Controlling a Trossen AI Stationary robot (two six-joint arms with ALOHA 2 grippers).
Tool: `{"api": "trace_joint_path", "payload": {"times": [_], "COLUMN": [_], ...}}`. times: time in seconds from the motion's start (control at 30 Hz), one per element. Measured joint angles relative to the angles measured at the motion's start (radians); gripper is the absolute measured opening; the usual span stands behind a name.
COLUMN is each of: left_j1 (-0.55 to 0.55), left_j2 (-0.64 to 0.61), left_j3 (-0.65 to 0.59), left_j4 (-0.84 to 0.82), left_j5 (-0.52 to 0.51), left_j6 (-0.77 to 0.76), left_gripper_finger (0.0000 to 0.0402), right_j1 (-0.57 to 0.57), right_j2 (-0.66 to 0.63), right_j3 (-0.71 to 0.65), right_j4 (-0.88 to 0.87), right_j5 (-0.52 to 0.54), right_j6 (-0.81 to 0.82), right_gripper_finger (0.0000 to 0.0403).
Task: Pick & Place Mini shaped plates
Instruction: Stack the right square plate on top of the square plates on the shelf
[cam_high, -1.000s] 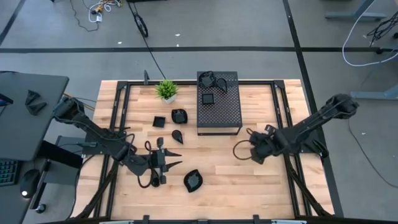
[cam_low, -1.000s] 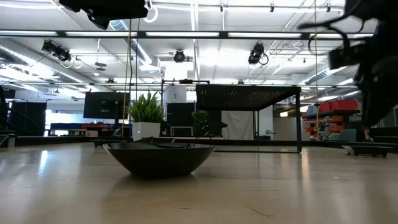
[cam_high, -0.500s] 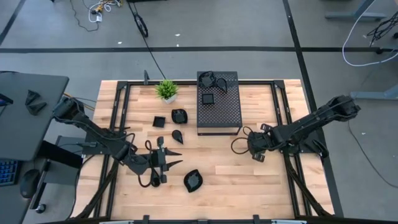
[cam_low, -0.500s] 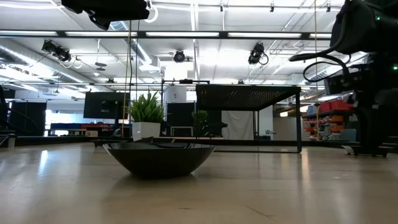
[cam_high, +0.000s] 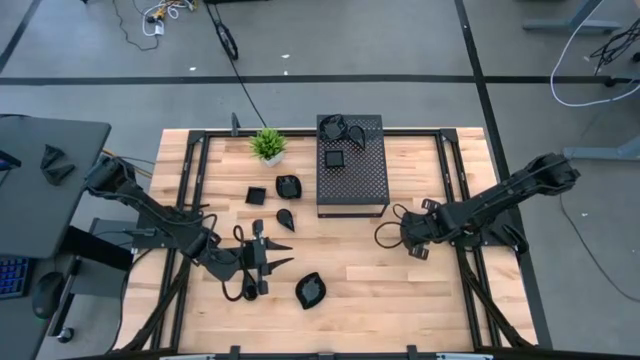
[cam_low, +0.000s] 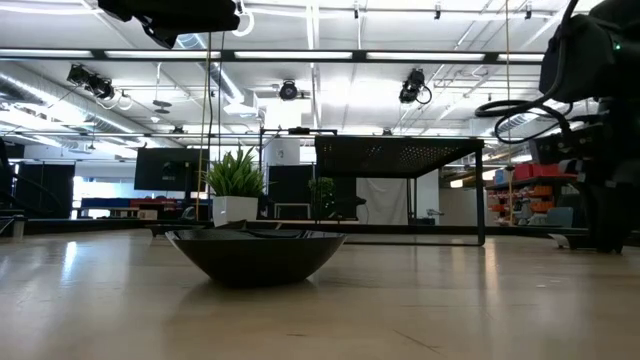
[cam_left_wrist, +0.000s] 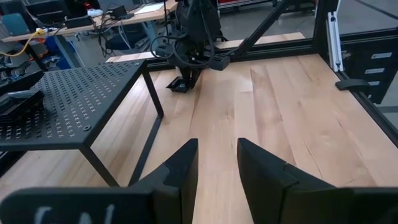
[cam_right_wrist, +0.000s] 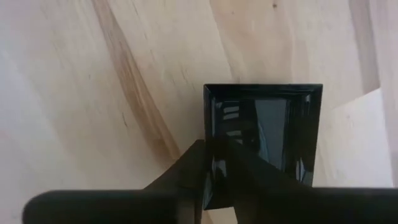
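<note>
One square plate (cam_right_wrist: 264, 134) half hidden by right claw (cam_right_wrist: 214, 171).

Desk (cam_high: 400, 290): pale blond wood in lengthwise planks, streaked with darker brown grain; black metal frame around it.
Perforated box (cam_high: 352, 165): matt black, regular pattern of small round holes.
Mini shaped plates: glossy black throughout; square plate (cam_right_wrist: 261, 134) mirrors pale reflections in its well; leaf-shaped plate (cam_high: 311, 290) and teardrop plate (cam_high: 286, 216) plain black.
Potted plant (cam_high: 268, 145): bright green spiky leaves, white pot.
Left hand (cam_high: 262, 262) and right hand (cam_high: 418, 246): dark, near-black.
Floor (cam_high: 330, 40): grey, crossed by black lines.
</note>
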Motion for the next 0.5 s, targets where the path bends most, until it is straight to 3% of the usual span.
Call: {"api": "trace_joint_path", "payload": {"times": [0.27,0.5], "left_j1": [0.0,0.0], "left_j2": [0.0,0.0], "left_j3": [0.0,0.0], "left_j4": [0.0,0.0], "left_j5": [0.0,0.0], "left_j6": [0.0,0.0], "left_gripper_finger": [0.0117,0.0117], "right_j1": [0.001,0.044], "right_j2": [0.001,0.001], "right_j3": [0.016,0.158], "right_j4": [-0.03,-0.248], "right_j5": [0.008,0.004], "right_j6": [0.0,0.062], "right_gripper_finger": [0.0028,0.0004]}}
